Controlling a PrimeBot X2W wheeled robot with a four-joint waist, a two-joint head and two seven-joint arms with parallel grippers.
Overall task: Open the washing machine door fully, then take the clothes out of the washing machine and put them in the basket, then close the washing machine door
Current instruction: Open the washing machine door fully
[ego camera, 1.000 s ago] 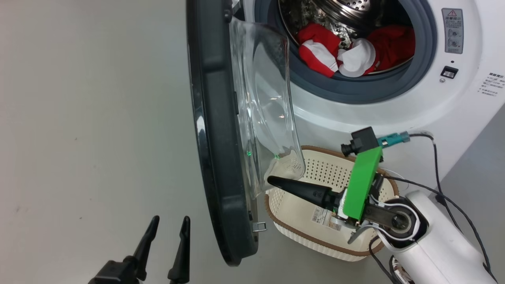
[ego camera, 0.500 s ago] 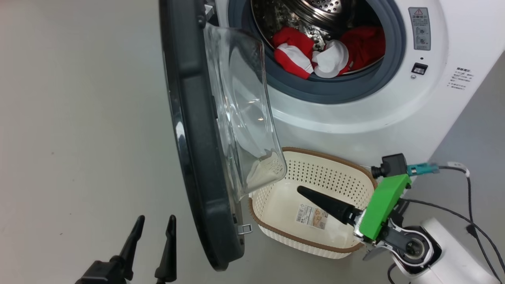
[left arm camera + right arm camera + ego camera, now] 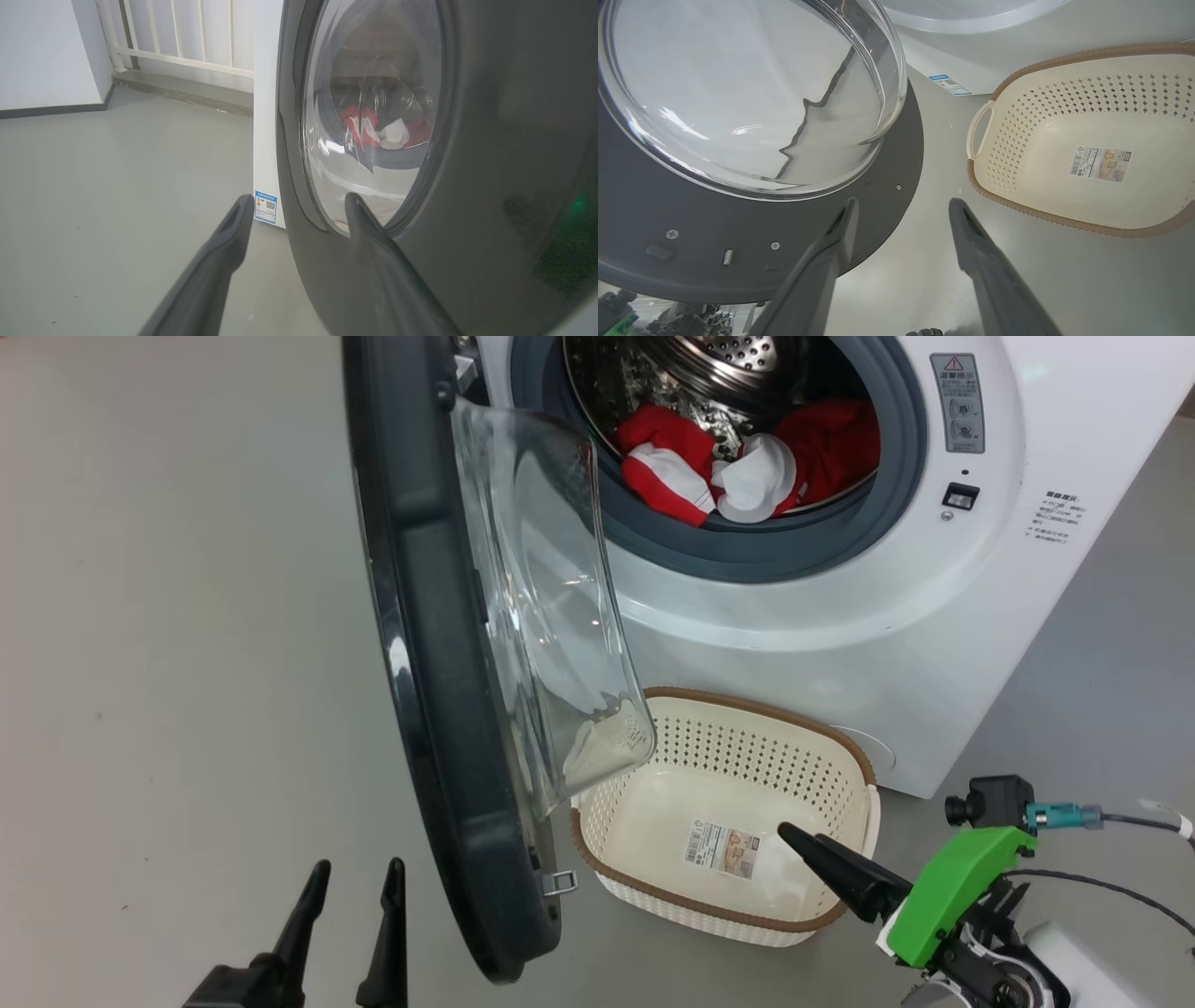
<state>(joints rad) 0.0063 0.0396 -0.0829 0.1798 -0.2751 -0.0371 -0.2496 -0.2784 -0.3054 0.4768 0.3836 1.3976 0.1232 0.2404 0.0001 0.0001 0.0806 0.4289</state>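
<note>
washing machine [image 3: 840,644] sits beyond both claws, its door [image 3: 420,663] swung out between them, basket [image 3: 747,747] just ahead of right gripper [image 3: 902,203] for a short drop, clothes [image 3: 672,476] inside, above it; left gripper [image 3: 359,865] and right both splayed, empty

Bright even light, soft shadows, glare on washing machine door [image 3: 747,116], wide-angle edge distortion

Washing machine [image 3: 840,644]: white body, grey ring [image 3: 747,549], steel studded drum [image 3: 738,350]. Door [image 3: 411,616]: glossy blk rim, clear glass ctr. Clothes [image 3: 667,467]: bright red w/ white bands. Basket [image 3: 747,742]: cream, perforated sides, brown woven-look rim.
</note>
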